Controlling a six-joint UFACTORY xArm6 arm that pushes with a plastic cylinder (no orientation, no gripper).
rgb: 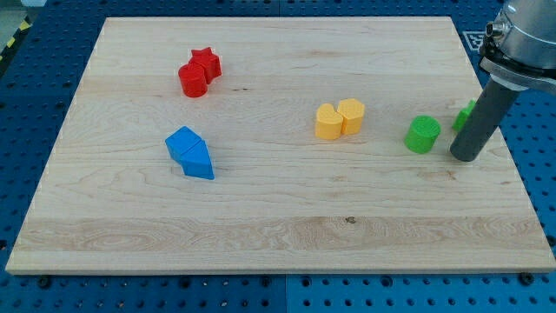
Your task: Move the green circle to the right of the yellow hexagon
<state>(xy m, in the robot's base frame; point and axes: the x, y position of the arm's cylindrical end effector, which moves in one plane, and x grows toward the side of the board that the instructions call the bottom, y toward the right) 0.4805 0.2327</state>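
The green circle (422, 135) stands on the wooden board at the view's right. The yellow hexagon (352, 115) sits left of it, touching a yellow heart-shaped block (328, 123) on its left. My tip (464, 156) rests on the board just right of the green circle, with a small gap between them. A second green block (465, 115) is mostly hidden behind the rod, so its shape cannot be made out.
A red star (207, 62) and a red circle (193, 80) touch at the view's upper left. Two blue blocks (189, 152) lie together at left centre. The board's right edge (512, 165) is close to my tip.
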